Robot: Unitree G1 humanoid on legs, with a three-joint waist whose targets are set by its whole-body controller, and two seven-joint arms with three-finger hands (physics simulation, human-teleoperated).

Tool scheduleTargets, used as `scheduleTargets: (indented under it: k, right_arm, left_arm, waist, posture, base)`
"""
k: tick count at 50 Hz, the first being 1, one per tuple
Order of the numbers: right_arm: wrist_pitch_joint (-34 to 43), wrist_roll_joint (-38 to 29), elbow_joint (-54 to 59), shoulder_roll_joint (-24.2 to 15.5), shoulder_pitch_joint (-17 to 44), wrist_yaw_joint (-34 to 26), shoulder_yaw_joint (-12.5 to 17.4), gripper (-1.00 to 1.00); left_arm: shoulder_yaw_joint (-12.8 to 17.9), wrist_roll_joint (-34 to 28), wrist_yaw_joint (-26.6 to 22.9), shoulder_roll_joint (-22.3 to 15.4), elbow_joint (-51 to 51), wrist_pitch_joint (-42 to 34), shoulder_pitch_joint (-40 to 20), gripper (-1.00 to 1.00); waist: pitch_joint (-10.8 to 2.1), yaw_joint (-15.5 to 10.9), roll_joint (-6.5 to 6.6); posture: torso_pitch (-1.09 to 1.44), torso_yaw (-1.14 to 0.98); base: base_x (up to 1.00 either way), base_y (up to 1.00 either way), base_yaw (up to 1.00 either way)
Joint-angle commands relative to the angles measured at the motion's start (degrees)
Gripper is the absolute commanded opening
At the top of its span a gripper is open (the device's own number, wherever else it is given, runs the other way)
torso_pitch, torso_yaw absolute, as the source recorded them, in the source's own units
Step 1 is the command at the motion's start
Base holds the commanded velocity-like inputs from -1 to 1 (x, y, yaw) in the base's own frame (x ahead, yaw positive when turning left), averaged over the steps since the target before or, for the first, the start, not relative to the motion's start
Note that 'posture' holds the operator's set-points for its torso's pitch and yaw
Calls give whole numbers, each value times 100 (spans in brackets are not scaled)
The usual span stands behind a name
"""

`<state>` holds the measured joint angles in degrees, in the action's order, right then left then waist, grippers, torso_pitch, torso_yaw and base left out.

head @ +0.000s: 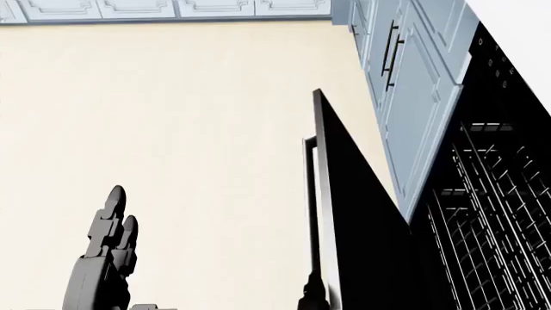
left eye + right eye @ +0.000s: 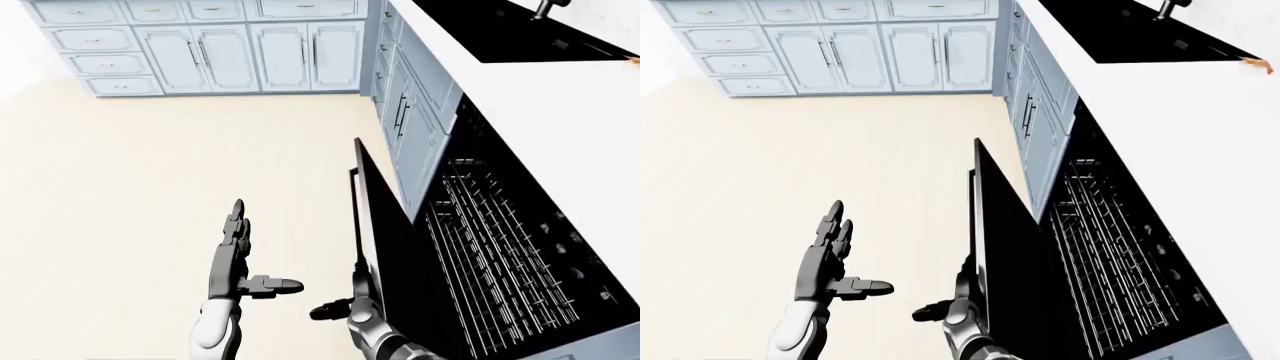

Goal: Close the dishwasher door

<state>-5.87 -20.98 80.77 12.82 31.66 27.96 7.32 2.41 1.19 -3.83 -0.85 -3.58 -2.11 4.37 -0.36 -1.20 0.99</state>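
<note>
door (image 2: 385,247) half open | right hand (image 2: 352,300) flat, fingers open, against its outer face to push | left hand (image 2: 232,259) open, idle

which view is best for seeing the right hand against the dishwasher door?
Left-eye view: the right hand shows whole, fingers open, at the outer face of the dishwasher door below its handle. The right-eye view shows nearly the same, a bit closer to the bottom edge. The head view catches only a fingertip at the bottom edge.
</note>
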Motion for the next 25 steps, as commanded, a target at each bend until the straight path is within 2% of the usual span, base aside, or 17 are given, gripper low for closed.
scheduleTargets:
  k: [1,25]
  right_arm:
    - [4,-48,-152,-76,130,248,8,100]
    - [236,-187,-149,-134,164,899,6,100]
  left_arm:
    - [12,14,-1,-15,-233,178,-90,100]
    - [36,30,-6,-23,-208,160,-117,100]
  waist:
    - [-107,26,5]
    - [-94,5,34]
  posture:
    - [0,0]
    - [0,0]
  base:
    - [0,0,0]
    - [0,0,0]
